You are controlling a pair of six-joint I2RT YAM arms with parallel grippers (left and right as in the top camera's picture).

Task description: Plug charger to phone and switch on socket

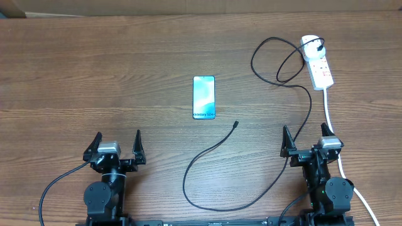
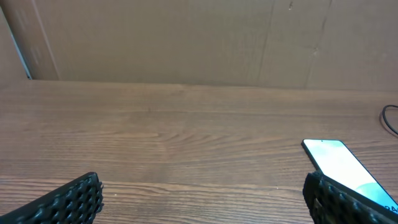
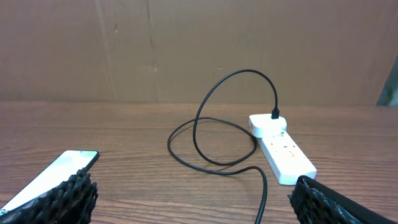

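Note:
The phone (image 1: 203,97) lies flat mid-table, teal screen up; it also shows in the left wrist view (image 2: 345,169) and the right wrist view (image 3: 53,176). The charger cable (image 1: 217,147) runs from its loose connector tip (image 1: 235,124) in a loop along the table, then up to the black plug (image 1: 320,46) seated in the socket (image 1: 317,63). The socket and cable also show in the right wrist view (image 3: 283,149). My left gripper (image 1: 116,145) is open and empty at the near left. My right gripper (image 1: 308,139) is open and empty at the near right, beside the cable.
The socket's thick white cord (image 1: 333,129) runs down the right side past my right arm. A brown cardboard wall (image 2: 186,37) stands behind the wooden table.

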